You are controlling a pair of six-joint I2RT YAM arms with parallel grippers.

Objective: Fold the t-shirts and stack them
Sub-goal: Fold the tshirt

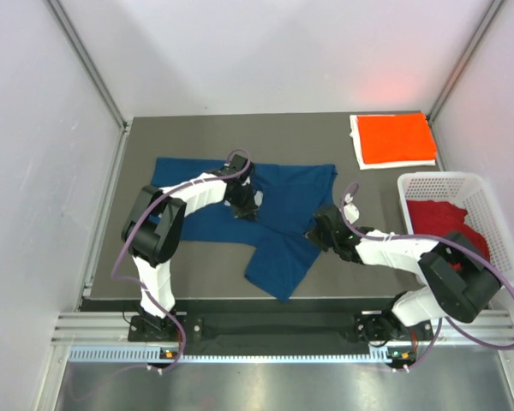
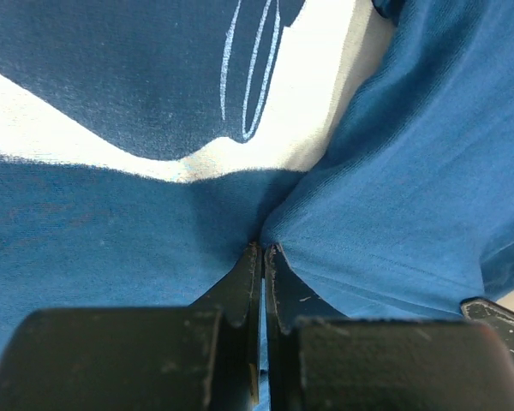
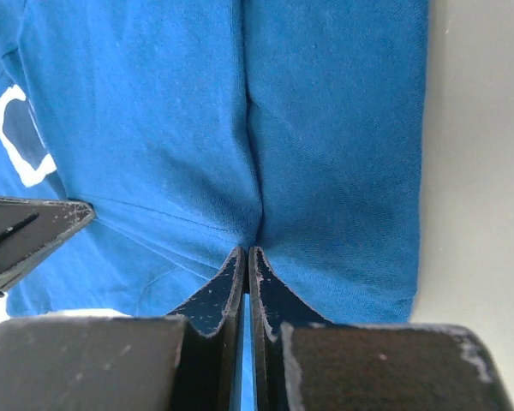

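A blue t-shirt (image 1: 278, 227) with a white chest print (image 1: 259, 199) lies partly spread on the grey table (image 1: 197, 276). My left gripper (image 1: 242, 205) is shut on a pinch of its cloth near the print; the left wrist view shows the cloth (image 2: 394, 197) bunched at the fingertips (image 2: 263, 250). My right gripper (image 1: 319, 233) is shut on the shirt's right edge, and the fold (image 3: 325, 171) meets its tips (image 3: 245, 251). A folded orange-red t-shirt (image 1: 397, 138) lies at the far right. A dark red t-shirt (image 1: 445, 224) sits in the basket.
A white lattice basket (image 1: 480, 190) stands at the right edge, holding the dark red shirt. A white sheet (image 1: 357, 145) lies under the orange-red shirt. Metal frame posts and pale walls enclose the table.
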